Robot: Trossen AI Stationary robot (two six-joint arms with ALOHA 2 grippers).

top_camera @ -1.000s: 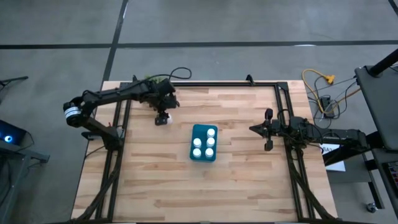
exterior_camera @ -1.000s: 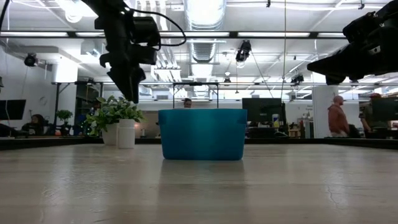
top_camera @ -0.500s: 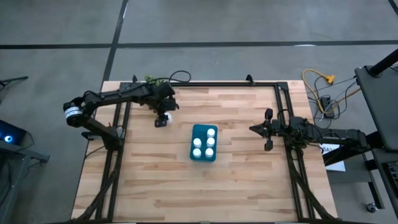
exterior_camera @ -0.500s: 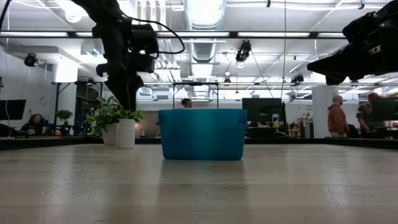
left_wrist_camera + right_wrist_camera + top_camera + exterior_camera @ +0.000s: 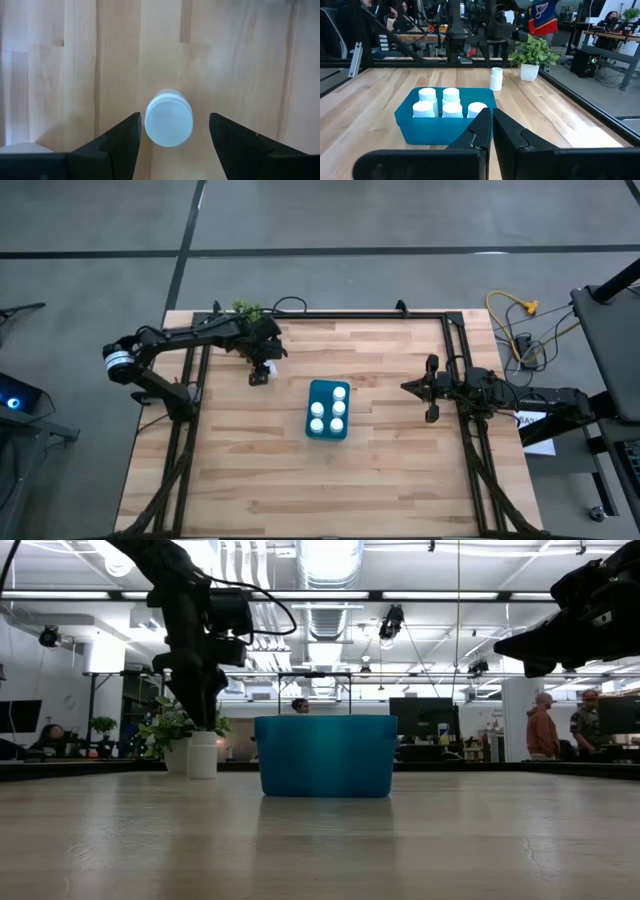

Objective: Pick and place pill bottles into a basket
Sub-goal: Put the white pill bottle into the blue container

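Overhead, left gripper [image 5: 170,131] hangs with fingers spread either side of last bottle [image 5: 169,123], not touching it. Bottle stands upright on table [image 5: 240,470] near far-left corner, well apart from basket [image 5: 327,432] mid-table, which shows five bottles. Right gripper [image 5: 491,131] waits at right edge, fingers together, empty. Step appears to be: reach for sixth bottle. Next likely needed: descend, clamp, carry to basket.

Light wooden table [image 5: 250,470] framed by black rails. Small green plant [image 5: 534,51] in a white pot [image 5: 529,72] near the far edge. Yellow cable [image 5: 518,308] coiled on the grey floor beside the table. Behind, an open workshop: ceiling lights, a silver duct [image 5: 330,580], desks, a person in a red top [image 5: 544,728] standing far off.
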